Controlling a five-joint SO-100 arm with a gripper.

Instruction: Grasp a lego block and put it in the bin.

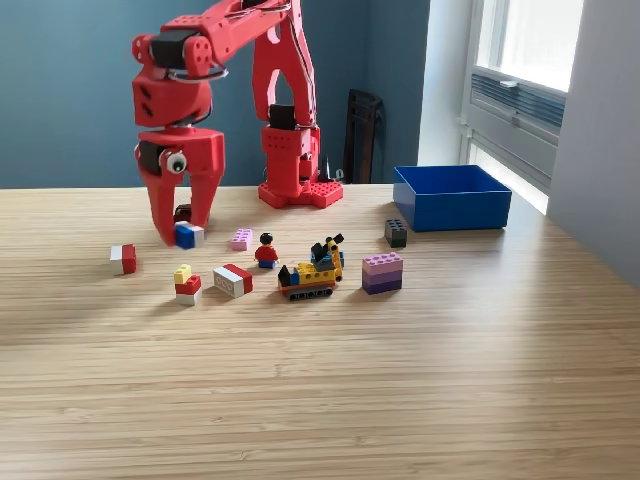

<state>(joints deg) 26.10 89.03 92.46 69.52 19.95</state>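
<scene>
My red gripper (183,230) points down at the table on the exterior view's left. It is closed, its two fingers holding a small blue and white lego block (189,236) above the wood. A dark red object (182,211) lies just behind, partly hidden by the fingers. The blue bin (452,197) stands at the right rear of the table, well away from the gripper, and what shows of its inside is bare.
Loose pieces lie across the table's middle: a red and white block (123,258), a yellow-red-white stack (187,284), a white and red block (233,280), a pink block (241,239), a minifigure (266,251), a yellow vehicle (315,270), a purple block (382,272), a dark block (396,233). The arm's base (298,175) is at the rear.
</scene>
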